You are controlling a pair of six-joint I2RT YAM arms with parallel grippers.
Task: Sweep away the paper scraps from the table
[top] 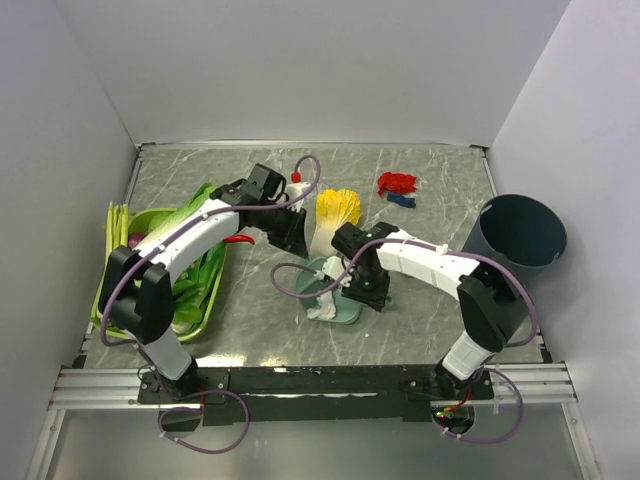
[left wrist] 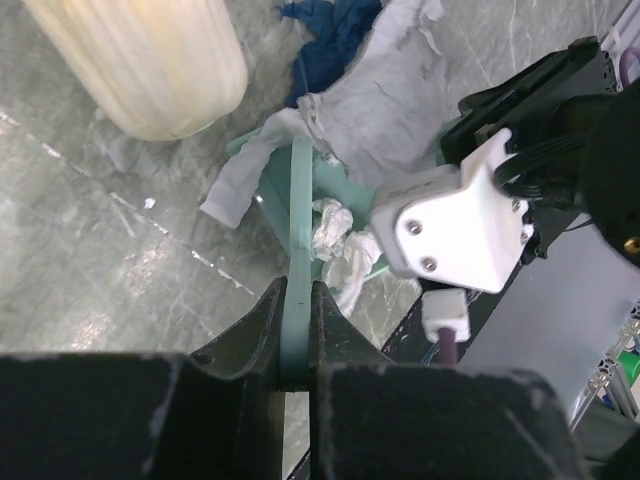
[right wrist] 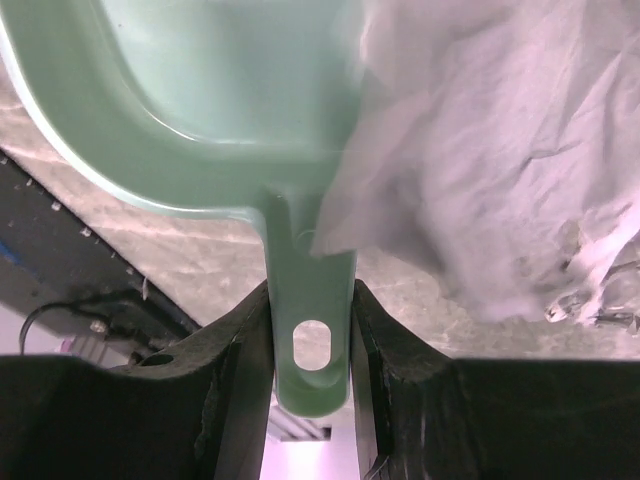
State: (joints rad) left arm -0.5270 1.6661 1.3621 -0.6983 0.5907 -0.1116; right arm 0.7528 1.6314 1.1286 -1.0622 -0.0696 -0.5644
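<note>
While left fingers (left wrist: 266, 318) pinch a slim green tool (left wrist: 300, 225) and right fingers (right wrist: 252, 325) grip a dustpan (right wrist: 220, 90) holding white scraps (right wrist: 480, 150), red and blue scraps (top: 397, 186) lie unswept on the bench (top: 250, 320) at one o'clock.

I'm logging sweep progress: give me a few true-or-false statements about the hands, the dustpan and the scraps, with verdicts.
1. The right hand is shut on the handle of the mint-green plastic dustpan. True.
2. Crumpled white paper lies partly on that dustpan. True.
3. The red paper scraps lie in the dustpan. False: they lie on the grey-green marble table, apart from it.
4. The left hand is open and empty. False: it is shut on a slim mint-green plastic strip.
</note>
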